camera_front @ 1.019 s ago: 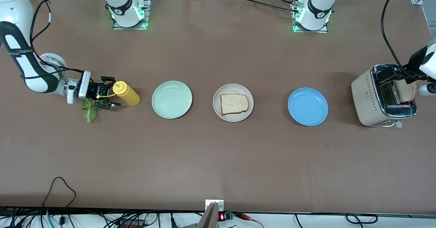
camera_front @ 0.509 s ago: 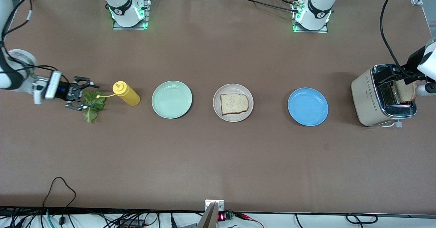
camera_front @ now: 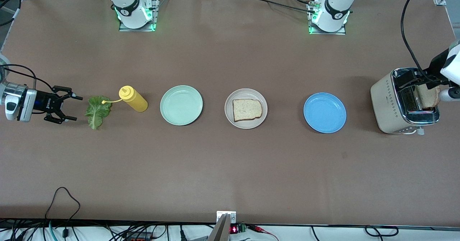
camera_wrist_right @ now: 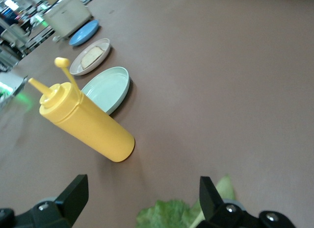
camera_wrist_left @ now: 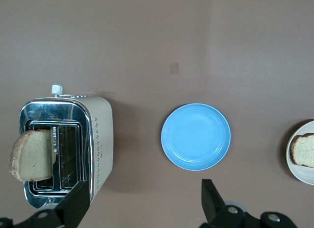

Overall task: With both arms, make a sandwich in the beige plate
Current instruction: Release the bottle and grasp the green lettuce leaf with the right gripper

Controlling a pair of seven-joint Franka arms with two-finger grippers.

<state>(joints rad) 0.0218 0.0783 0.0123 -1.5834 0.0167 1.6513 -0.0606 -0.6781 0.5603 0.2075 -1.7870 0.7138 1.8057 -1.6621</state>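
Observation:
The beige plate sits mid-table with one toast slice on it. A second toast slice sticks up tilted from the toaster and also shows in the left wrist view. The lettuce leaf lies on the table beside the yellow bottle. My right gripper is open and empty, low beside the lettuce, toward the right arm's end of the table; its wrist view shows the leaf between the fingers. My left gripper is open and empty, high over the toaster.
A mint green plate lies between the bottle and the beige plate. A blue plate lies between the beige plate and the toaster. The bottle's cap hangs on its strap over the lettuce. Cables run along the table edge nearest the camera.
My right gripper has drawn back from the yellow bottle, passed over the lettuce and now sits beside it toward the right arm's end. The left arm has not moved.

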